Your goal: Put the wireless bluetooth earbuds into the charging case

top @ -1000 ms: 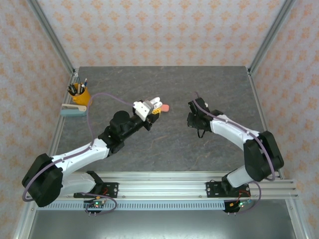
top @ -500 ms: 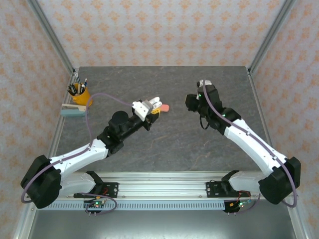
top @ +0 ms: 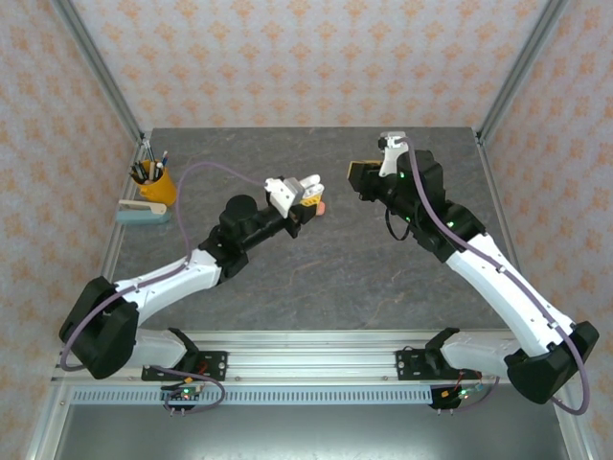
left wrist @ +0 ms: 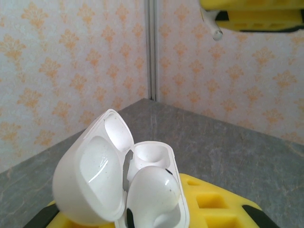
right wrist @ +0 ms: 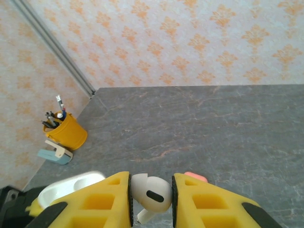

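Observation:
My left gripper [top: 305, 192] is shut on an open white charging case [left wrist: 118, 180], lid tipped left. One white earbud [left wrist: 149, 190] sits in its near socket; the far socket [left wrist: 149, 159] is empty. My right gripper [right wrist: 151, 190] is shut on another white earbud [right wrist: 151, 194], stem pointing down, pinched between the yellow fingers [right wrist: 95, 204]. In the top view the right gripper [top: 356, 178] hangs just right of the case [top: 302, 189], apart from it. From the left wrist it appears top right [left wrist: 251, 14], the earbud stem [left wrist: 213, 26] poking out.
A coral-pink rounded piece [top: 321, 206] lies on the table under the grippers, peeking past the right finger [right wrist: 195, 176]. A yellow pencil cup [top: 153, 182] and a pale blue block [top: 141, 213] stand at the far left edge. Patterned walls enclose the grey table [top: 316, 278].
The right arm has lifted and swung left toward the case with the earbud held. The left gripper has shifted slightly right and farther with the case.

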